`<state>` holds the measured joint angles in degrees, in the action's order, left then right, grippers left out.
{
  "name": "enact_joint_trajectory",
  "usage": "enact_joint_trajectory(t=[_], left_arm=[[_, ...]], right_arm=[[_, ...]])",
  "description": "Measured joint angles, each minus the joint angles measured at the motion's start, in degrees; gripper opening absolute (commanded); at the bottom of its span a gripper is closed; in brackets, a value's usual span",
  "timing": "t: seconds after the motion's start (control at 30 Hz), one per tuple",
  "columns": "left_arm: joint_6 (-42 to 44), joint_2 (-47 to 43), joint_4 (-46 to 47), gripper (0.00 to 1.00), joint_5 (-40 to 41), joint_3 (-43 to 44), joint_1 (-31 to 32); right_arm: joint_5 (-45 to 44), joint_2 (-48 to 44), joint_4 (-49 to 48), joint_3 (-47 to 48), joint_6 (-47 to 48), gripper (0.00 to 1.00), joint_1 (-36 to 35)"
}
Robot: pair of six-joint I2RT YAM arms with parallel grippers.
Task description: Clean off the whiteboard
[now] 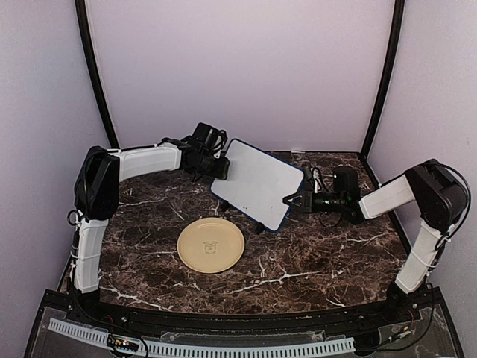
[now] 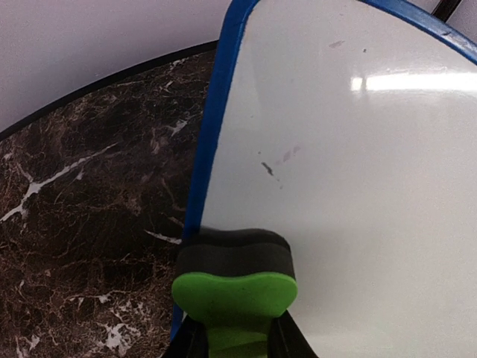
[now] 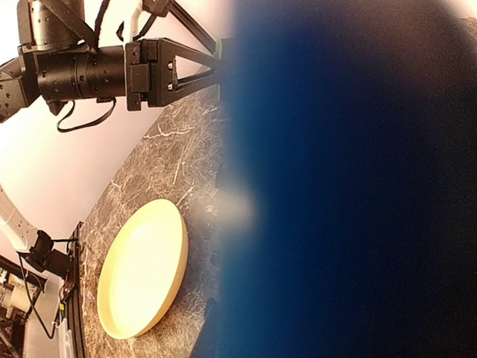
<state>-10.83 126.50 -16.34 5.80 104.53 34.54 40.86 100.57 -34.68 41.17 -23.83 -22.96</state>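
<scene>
Round tan plate point(image 1: 211, 245) with a small mark at its centre lies flat on the dark brown, white-veined marble table point(image 1: 320, 272), lower centre of the top view. Plain pale lilac walls point(image 1: 238, 67) behind, with black poles point(image 1: 95, 71) in both back corners.

In the overhead view the left arm point(image 1: 100, 186) rises from its base at the lower left, bends at an elbow at the middle left, and stretches its white forearm to the right toward the upper centre. Its wrist is tilted, and the left gripper point(image 1: 221, 170) is clamped on a green eraser point(image 2: 235, 291), one dark finger point(image 2: 190, 344) on each side of it. The right arm point(image 1: 425, 201) mirrors this from the lower right, with its elbow at the right edge and its forearm reaching left. The right gripper point(image 1: 291, 199) is pinched tight on the right edge of the whiteboard point(image 1: 257, 183).
</scene>
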Motion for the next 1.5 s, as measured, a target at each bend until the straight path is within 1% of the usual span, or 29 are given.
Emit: enact_joint_trajectory(t=[0.27,0.43,0.57,0.93,1.13,1.2,1.33,1.5], left_arm=[[2.3,0.5,-3.2,0.0,-9.0,5.9,0.3],[3.2,0.7,-4.8,0.0,-10.4,9.2,2.8],[3.9,1.9,-6.9,0.0,-9.6,11.8,6.3],[7.5,6.4,-12.8,0.0,-3.7,18.9,17.6],[9.0,8.6,-15.4,0.0,0.5,22.8,20.6],[9.2,8.7,-15.6,0.0,1.9,22.9,20.7],[8.7,8.7,-15.9,0.0,1.3,22.9,19.3],[7.1,7.7,-15.7,0.0,-1.2,21.5,13.3]], right_arm=[[-1.0,-0.8,0.6,0.0,1.7,0.0,-0.8],[-1.0,-0.9,0.6,0.0,2.8,0.0,-1.0],[-1.1,-0.9,0.7,0.0,2.8,0.0,-1.1],[-1.9,-1.0,1.1,0.0,1.6,0.0,-1.0],[-2.0,-1.0,1.1,0.0,1.7,0.0,-1.1],[-2.1,-1.0,1.1,0.0,1.7,0.0,-1.1],[-2.3,-1.0,1.5,0.2,1.5,0.0,-1.1],[-3.1,-1.0,1.8,0.2,0.1,0.0,-1.1]])
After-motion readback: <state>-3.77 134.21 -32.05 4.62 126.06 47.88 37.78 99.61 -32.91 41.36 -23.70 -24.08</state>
